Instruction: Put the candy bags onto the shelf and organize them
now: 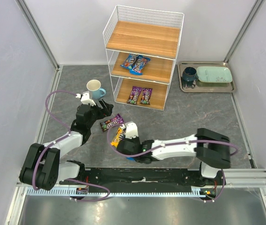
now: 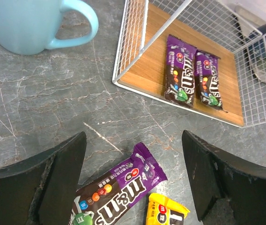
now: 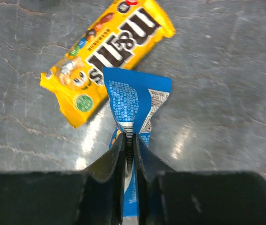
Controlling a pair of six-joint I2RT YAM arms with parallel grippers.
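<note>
The top camera looks down on the whole table (image 1: pixel 194 112); both wrist cameras hover close, sharing the yellow bag (image 3: pixel 107 51).

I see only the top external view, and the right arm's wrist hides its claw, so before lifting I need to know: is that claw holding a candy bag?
Observer: Yes. The right wrist view shows the right claw shut, pinching a glossy blue candy packet across its middle.
Operator: Is the glossy yellow candy packet caught too?
Observer: No. It lies flat on the grey marbled tabletop beyond the fingertips, outside the jaws.
Operator: And the other arm?
Observer: The left wrist view shows the left claw open and empty above a glossy dark purple candy packet lying on the tabletop.
</note>
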